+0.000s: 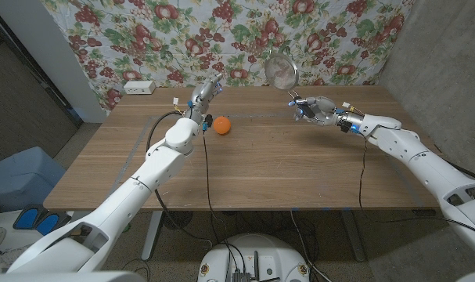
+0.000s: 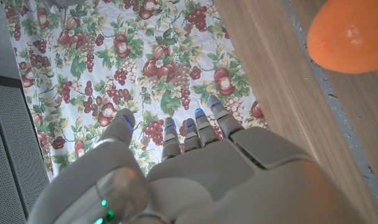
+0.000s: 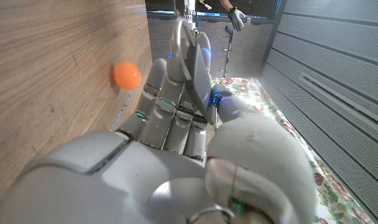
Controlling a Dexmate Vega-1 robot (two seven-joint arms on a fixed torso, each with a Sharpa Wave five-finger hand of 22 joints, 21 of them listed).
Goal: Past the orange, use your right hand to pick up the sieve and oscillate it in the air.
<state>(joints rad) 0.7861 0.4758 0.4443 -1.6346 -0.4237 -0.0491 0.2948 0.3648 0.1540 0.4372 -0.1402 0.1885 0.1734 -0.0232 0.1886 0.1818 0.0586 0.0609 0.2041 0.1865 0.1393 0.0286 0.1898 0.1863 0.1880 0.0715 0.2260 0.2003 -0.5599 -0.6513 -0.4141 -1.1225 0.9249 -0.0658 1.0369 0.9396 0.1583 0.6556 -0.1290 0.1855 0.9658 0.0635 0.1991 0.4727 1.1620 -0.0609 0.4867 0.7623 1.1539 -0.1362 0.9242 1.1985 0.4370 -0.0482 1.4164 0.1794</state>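
Observation:
A round metal sieve (image 1: 281, 72) hangs tilted in the air over the table's far edge, in front of the floral cloth. My right hand (image 1: 319, 110) grips its handle (image 3: 190, 53), fingers wrapped around it, right of and beyond the orange. The orange (image 1: 221, 125) lies on the wooden table (image 1: 284, 168) left of centre; it also appears as a small ball (image 3: 126, 74) in the right wrist view and large (image 2: 350, 34) in the left wrist view. My left hand (image 1: 206, 94) is raised just behind the orange, fingers (image 2: 198, 127) stretched out and holding nothing.
A white box (image 1: 139, 87) sits at the table's back left corner. The floral cloth (image 1: 245, 35) hangs close behind the far edge. A blue seat (image 1: 18, 176) stands off the table's left side. Bare wood stretches across the table's near half.

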